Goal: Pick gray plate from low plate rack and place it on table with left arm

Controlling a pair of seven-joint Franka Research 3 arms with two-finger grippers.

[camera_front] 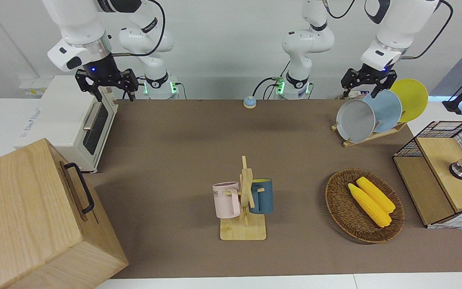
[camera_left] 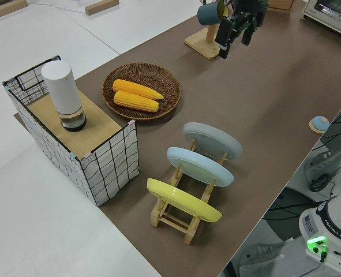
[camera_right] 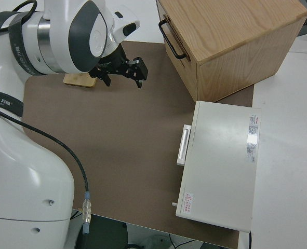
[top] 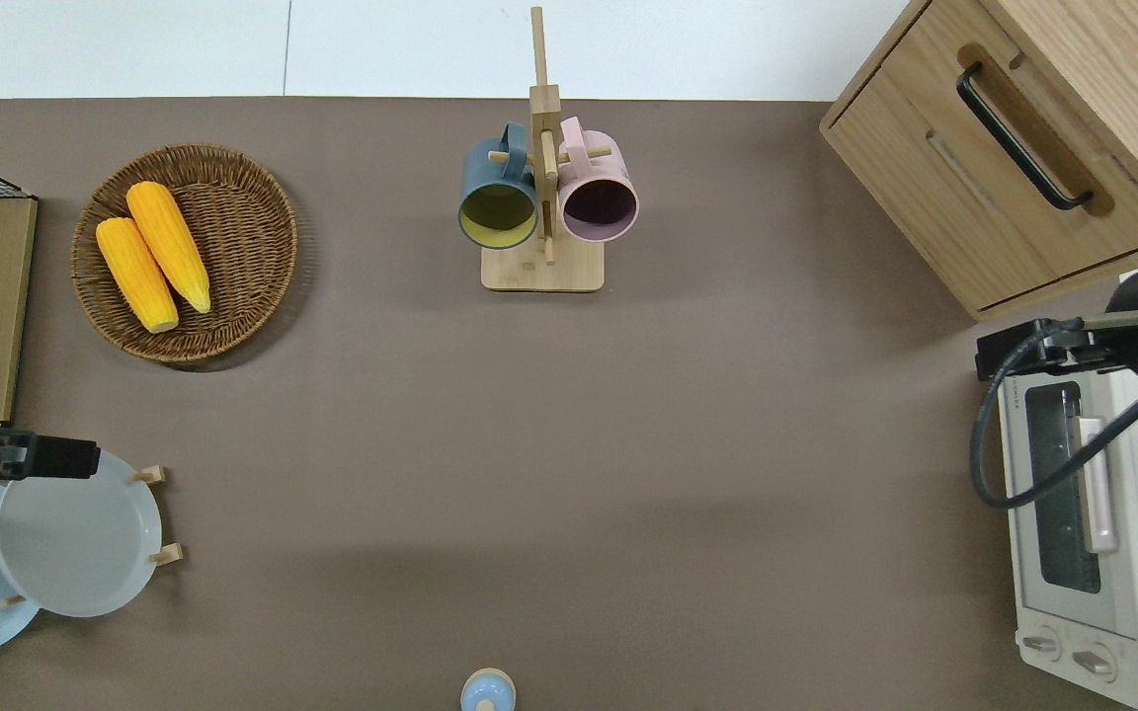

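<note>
Round light-gray plate (top: pixel 75 548) leaning in the low light-wood peg rack (camera_front: pixel 369 137) at the left arm's end of the brown-matted table (top: pixel 569 444), just beside a light-blue plate (camera_front: pixel 387 108). Black left gripper (camera_front: pixel 368 85) above these plates, fingers spread, holding nothing. Right arm parked, its gripper (camera_front: pixel 107 90) open too.

A plain white wall (camera_front: pixel 223 48) rises just past the brown table (camera_front: pixel 183 144) on the robots' side. White surfaces (top: pixel 332 44) border the table's edges. A wooden cabinet (camera_front: pixel 26 216) with a black handle and a white toaster oven (camera_front: pixel 66 120) stand at one end of the table.
</note>
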